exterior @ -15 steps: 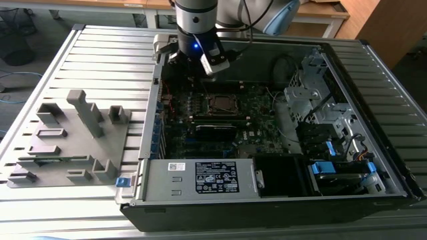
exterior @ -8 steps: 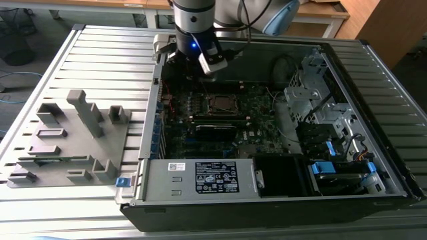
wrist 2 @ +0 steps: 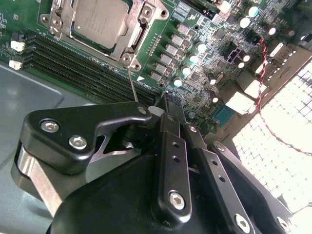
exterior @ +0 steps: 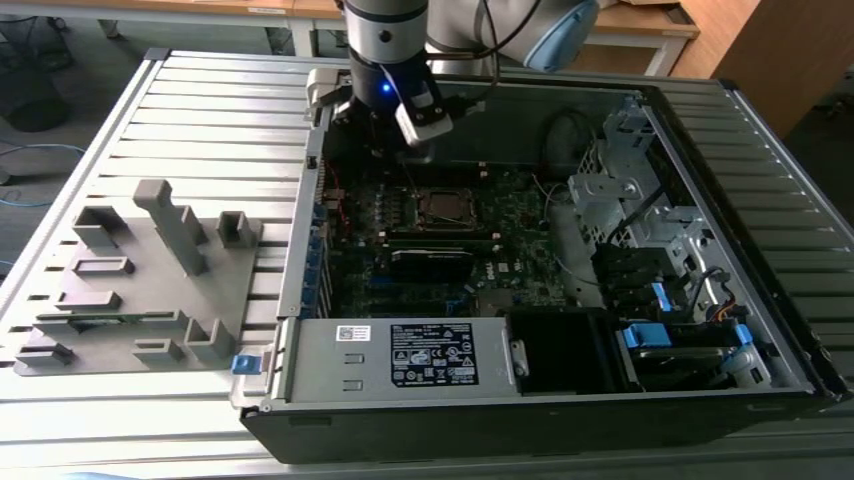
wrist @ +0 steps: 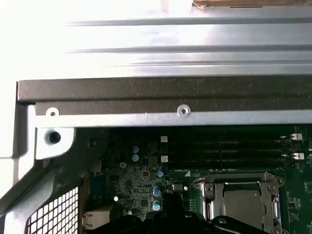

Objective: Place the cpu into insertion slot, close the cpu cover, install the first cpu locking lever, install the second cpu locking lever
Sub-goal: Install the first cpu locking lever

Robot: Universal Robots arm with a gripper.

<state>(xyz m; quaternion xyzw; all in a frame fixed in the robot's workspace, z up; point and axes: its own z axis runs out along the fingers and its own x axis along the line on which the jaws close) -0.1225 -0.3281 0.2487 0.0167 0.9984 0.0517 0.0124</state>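
The cpu (wrist 2: 97,19) lies in the insertion slot (exterior: 445,208) on the green motherboard, its dull silver top showing through the window of the cpu cover (wrist 2: 141,24), which lies flat over it. In the first wrist view the cpu (wrist: 246,202) and the cpu cover (wrist: 214,192) look the same. A thin metal locking lever (wrist 2: 132,85) rises from a socket corner toward my gripper. My gripper (wrist 2: 165,100) hangs above the board beside the slot, toward the case's rear wall, its black fingers (wrist 2: 170,146) drawn together. In the exterior view the gripper (exterior: 422,145) is just above the slot.
The open computer case (exterior: 534,400) lies on a slatted metal table (exterior: 214,110). Long black memory slots (wrist 2: 73,63) run beside the socket. A power supply (exterior: 400,355) and drive bays (exterior: 667,260) fill the near and right sides. A grey fixture (exterior: 147,280) stands at the exterior view's left.
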